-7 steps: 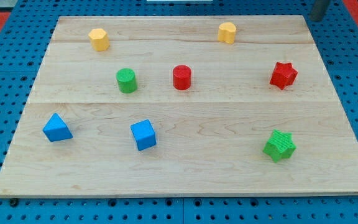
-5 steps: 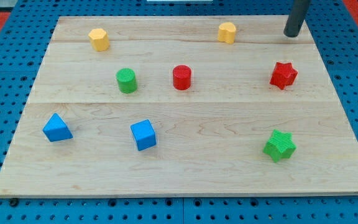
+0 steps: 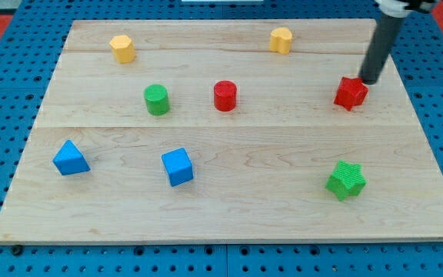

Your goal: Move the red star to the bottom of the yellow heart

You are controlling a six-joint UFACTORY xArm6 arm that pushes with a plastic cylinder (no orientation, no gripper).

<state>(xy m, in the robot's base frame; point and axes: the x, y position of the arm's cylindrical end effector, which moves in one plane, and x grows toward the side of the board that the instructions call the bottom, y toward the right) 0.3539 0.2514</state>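
The red star [image 3: 350,93] lies at the right side of the wooden board [image 3: 229,223]. The yellow heart [image 3: 281,39] sits near the board's top edge, up and to the left of the star. My tip [image 3: 371,80] is just above and to the right of the red star, touching or nearly touching its upper right corner. The dark rod runs up from it to the view's top.
A yellow hexagon block [image 3: 121,48] is at top left. A green cylinder [image 3: 157,99] and a red cylinder [image 3: 224,95] stand mid-board. A blue triangle [image 3: 70,158] and a blue cube [image 3: 178,166] lie lower left. A green star [image 3: 346,180] lies lower right.
My tip has come down from the board's top right corner to the red star's upper right side. No block has visibly moved.
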